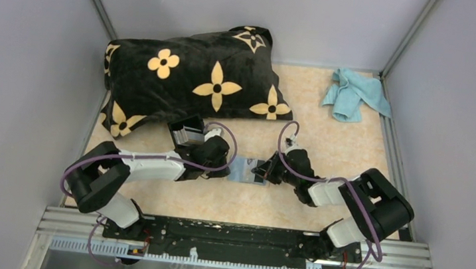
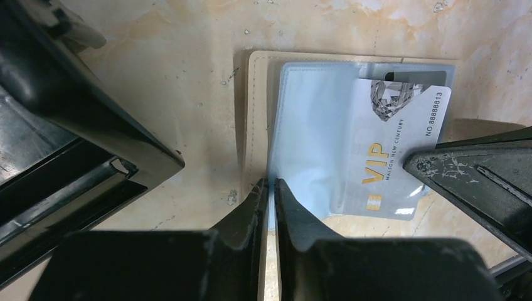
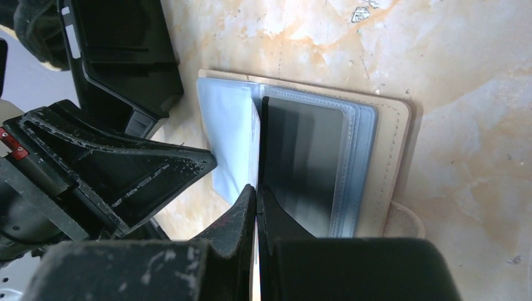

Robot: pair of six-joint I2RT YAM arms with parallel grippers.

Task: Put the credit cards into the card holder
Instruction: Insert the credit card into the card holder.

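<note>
- Your left gripper (image 2: 271, 188) is pinched shut on the near edge of a clear sleeve (image 2: 307, 125); pull hard and the leaf could tear, or drag the whole card holder (image 2: 254, 113) with it.
- Your right gripper (image 3: 257, 200) is closed on a thin pale edge; neither wrist view shows whether that is card or sleeve; pushing blind could buckle it.
- The credit card (image 2: 395, 150) is pale grey with gold VIP lettering; it sits slightly skewed at the sleeve and looks only partly seated; a skewed corner may jam.
- The card holder lies open on the table (image 1: 355, 140) between both grippers; it has a beige cover and stacked clear leaves.
- Further off, a black ribbed case (image 1: 185, 131) sits beside your left arm; avoid knocking it.
</note>
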